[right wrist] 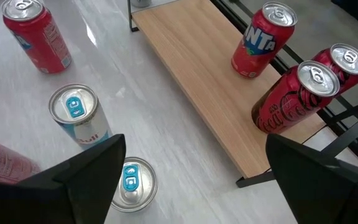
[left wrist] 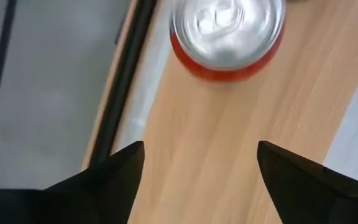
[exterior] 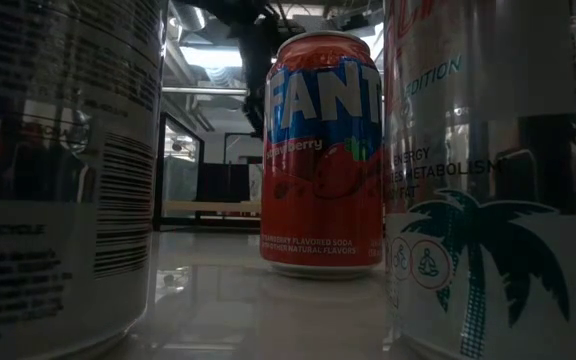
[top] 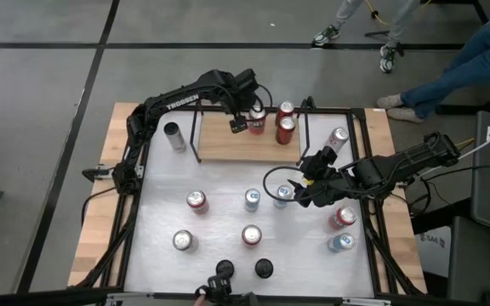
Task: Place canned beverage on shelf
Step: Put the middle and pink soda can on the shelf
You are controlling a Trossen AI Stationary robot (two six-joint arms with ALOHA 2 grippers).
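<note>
Nearest the camera side, the right gripper hovers with fingers spread wide and empty over a silver-topped pale blue can standing upright directly beneath it, in front of the light-wood shelf. Farther back, the left gripper hangs above the shelf, fingers parted and holding nothing, just beside an upright red soda can already standing on the board.

In the low view two cans close to the lens are cut off at both sides and hide most of the table, while in the left wrist view the red can is blurred and cropped at the top edge.
</note>
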